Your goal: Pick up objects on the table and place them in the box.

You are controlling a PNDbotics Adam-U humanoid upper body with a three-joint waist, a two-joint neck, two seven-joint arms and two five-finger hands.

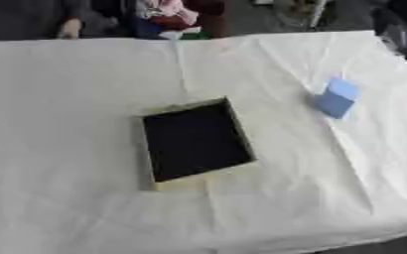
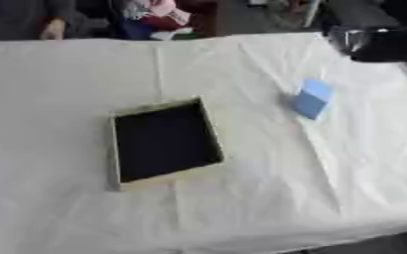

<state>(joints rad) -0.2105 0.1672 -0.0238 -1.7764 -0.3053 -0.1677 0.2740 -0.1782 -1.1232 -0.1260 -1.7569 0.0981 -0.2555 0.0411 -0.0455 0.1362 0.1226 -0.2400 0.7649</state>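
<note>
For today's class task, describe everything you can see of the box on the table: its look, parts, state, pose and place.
The box is a shallow, open, rectangular tray with a dark, almost black inside and a thin pale rim, tan to yellowish. It looks empty. It lies flat near the middle of the white cloth, turned slightly askew to the table's edges. Only the cloth touches it; the blue object lies apart, to its upper right. No hand is near it.

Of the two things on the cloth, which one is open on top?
The box, dark inside with a pale rim, near the middle. The blue object to its right looks closed.

box mid-table, block far right
</note>
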